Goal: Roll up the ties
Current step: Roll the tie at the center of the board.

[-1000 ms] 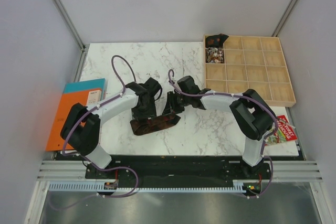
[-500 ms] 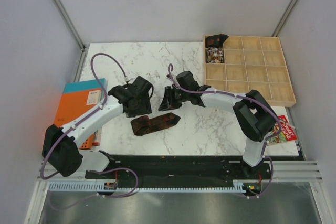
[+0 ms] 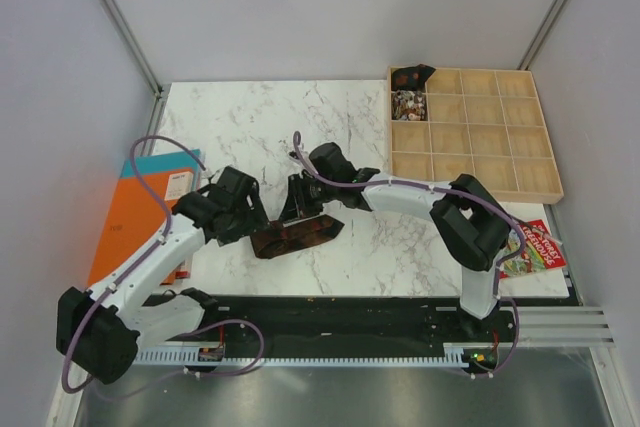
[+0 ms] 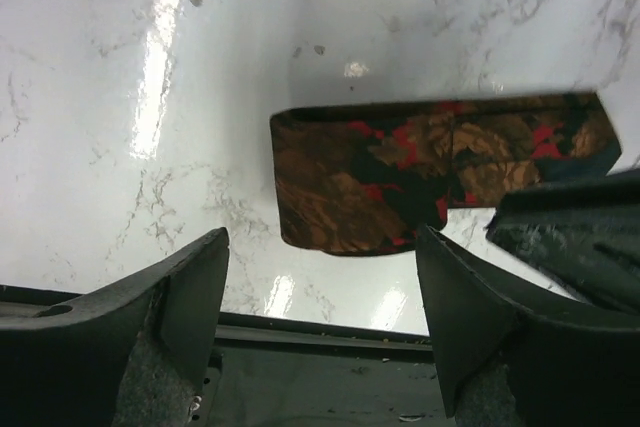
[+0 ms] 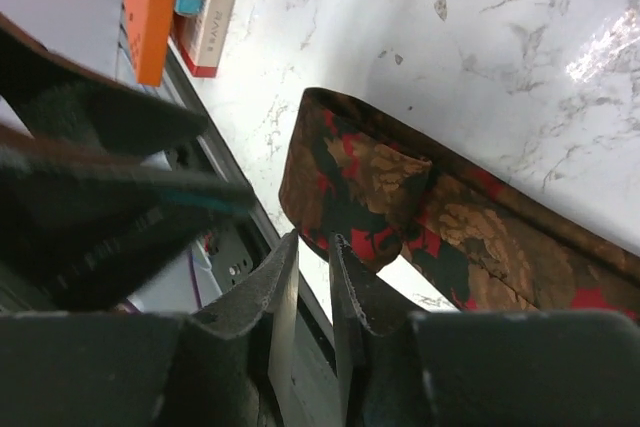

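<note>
One tie [image 3: 295, 235], dark brown with red and tan pattern, lies folded flat on the marble table near its front edge. The left wrist view has its folded end [image 4: 390, 182] just beyond my fingers. My left gripper [image 3: 238, 215] hangs to the tie's left, jaws wide open and empty [image 4: 322, 282]. My right gripper [image 3: 300, 203] stands over the tie's middle, steeply tilted. Its fingers [image 5: 312, 257] are a narrow slit apart with nothing between them, tips at the near edge of the folded tie [image 5: 400, 197].
A wooden compartment tray [image 3: 480, 137] sits at the back right, with small items in its top-left cells [image 3: 408, 102]. Orange and teal books [image 3: 140, 212] lie on the table at its left edge. A colourful booklet [image 3: 537, 247] is at the right. A black rail [image 3: 330, 312] runs along the front.
My left arm has pulled back toward the near left and its jaws have opened wider. The right gripper has shifted left over the tie. The tie lies where it was.
</note>
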Controlling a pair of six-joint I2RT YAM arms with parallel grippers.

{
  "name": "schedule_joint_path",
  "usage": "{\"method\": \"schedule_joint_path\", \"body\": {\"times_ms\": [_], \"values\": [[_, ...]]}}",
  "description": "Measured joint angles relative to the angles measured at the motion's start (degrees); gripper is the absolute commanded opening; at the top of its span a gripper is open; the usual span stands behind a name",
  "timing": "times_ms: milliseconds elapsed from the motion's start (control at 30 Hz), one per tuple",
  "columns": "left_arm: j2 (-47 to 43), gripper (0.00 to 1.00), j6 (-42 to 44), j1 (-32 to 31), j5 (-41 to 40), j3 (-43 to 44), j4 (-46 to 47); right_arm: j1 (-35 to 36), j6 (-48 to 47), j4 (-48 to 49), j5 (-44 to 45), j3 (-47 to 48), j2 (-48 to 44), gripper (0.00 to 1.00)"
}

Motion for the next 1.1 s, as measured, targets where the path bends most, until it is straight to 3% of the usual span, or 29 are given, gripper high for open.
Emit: {"method": "schedule_joint_path", "body": {"times_ms": [167,267,567,833,1100], "values": [[1.4,0.70,3.5,12.7,6.9,-0.2,4.1,1.3,-1.0,0.4,4.9,-5.1,-2.5,0.26],[7.2,0.67,6.5,16.1,10.4,1.0,6.6,2.3,-1.1,0.9,8.5,-11.0,-5.8,0.27],[24.4,0.62,12.7,16.4,16.2,7.1,10.5,12.6,4.5,14.0,14.9,-20.4,-7.8,0.25],[28.2,0.59,15.1,17.1,19.5,8.9,11.5,16.7,10.4,32.6,21.6,-25.7,-3.7,0.21],[28.4,0.55,16.4,17.1,23.1,8.8,11.5,16.8,11.8,38.3,26.3,-23.8,2.3,0.20]]}}
